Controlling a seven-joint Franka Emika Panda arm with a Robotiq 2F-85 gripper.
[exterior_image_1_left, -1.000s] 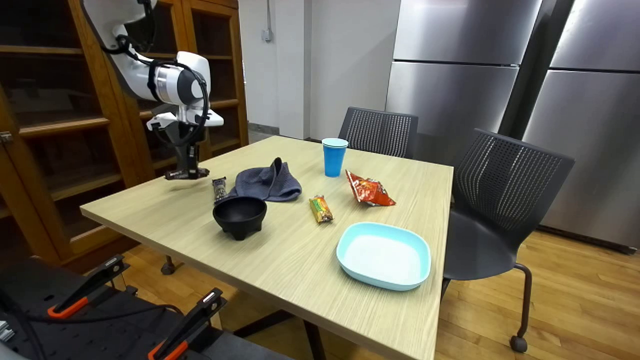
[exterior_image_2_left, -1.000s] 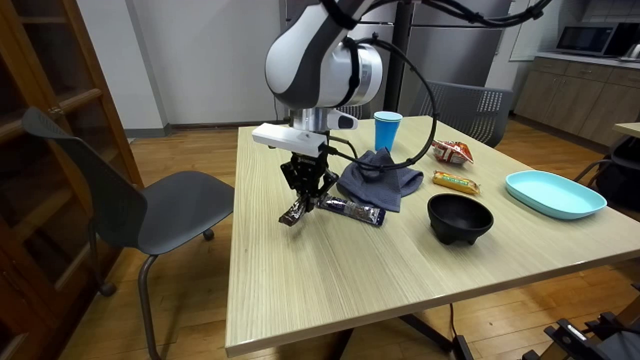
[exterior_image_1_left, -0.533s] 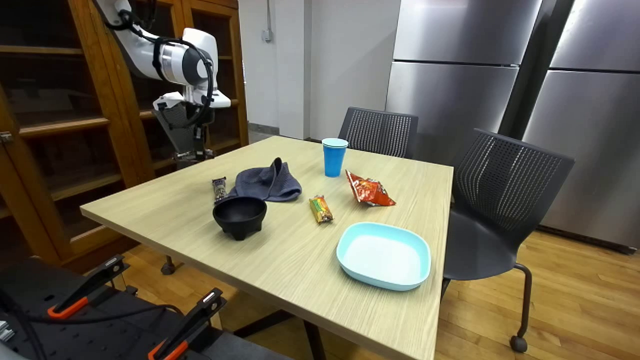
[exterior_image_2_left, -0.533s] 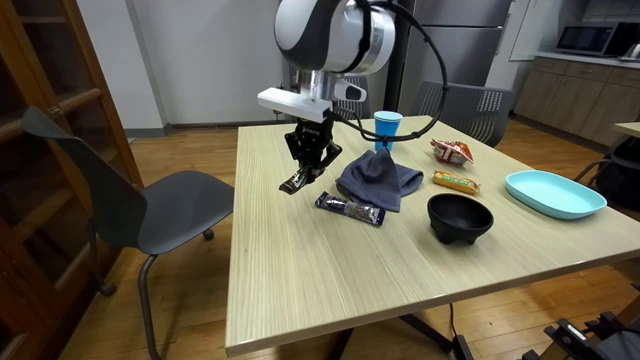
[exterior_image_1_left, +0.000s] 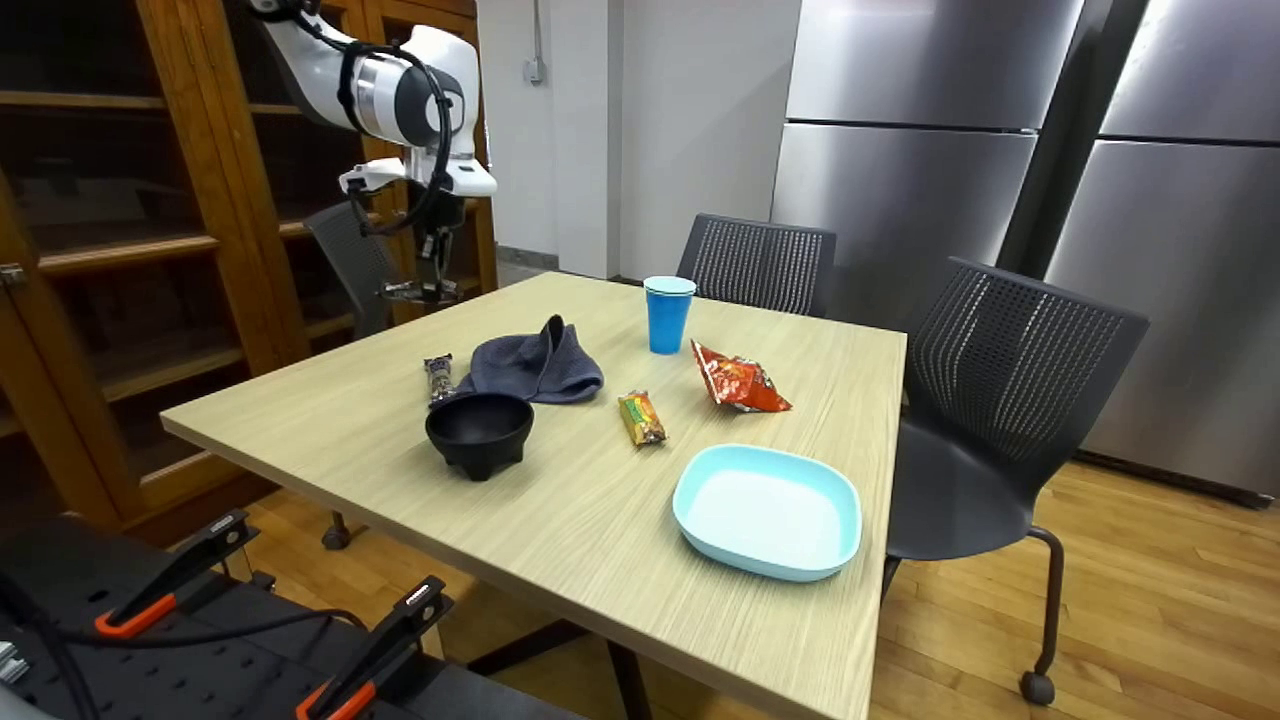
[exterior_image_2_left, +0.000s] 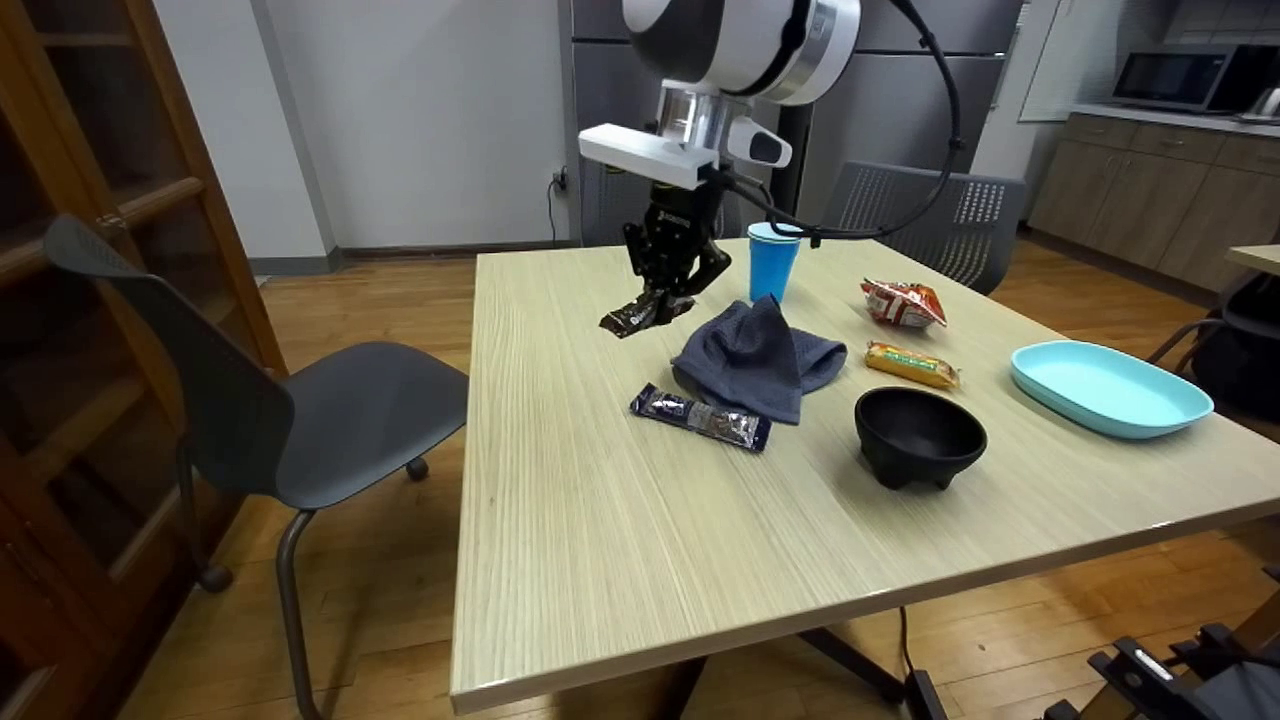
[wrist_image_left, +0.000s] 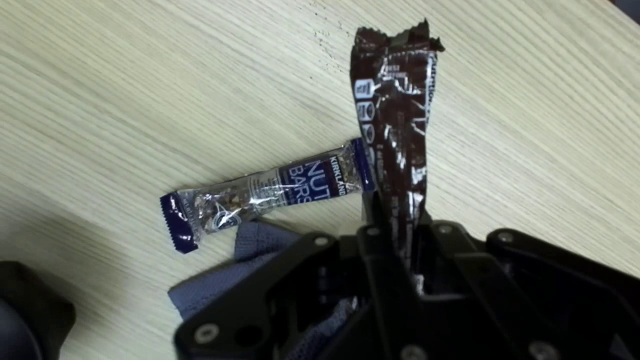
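My gripper is shut on a brown wrapped bar, whose crinkled end sticks out past the fingertips. In both exterior views the gripper holds this bar in the air above the table. A blue and clear nut bar lies on the table below it, also in both exterior views. A dark blue-grey cloth lies crumpled beside the nut bar, partly hidden by the gripper in the wrist view.
On the table stand a black footed bowl, blue cups and a light blue tray. A yellow bar and a red snack bag lie between. Chairs surround the table.
My gripper has lifted the brown bar from just above the table. It has moved up and rightward in both exterior views. The objects on the table have not moved.
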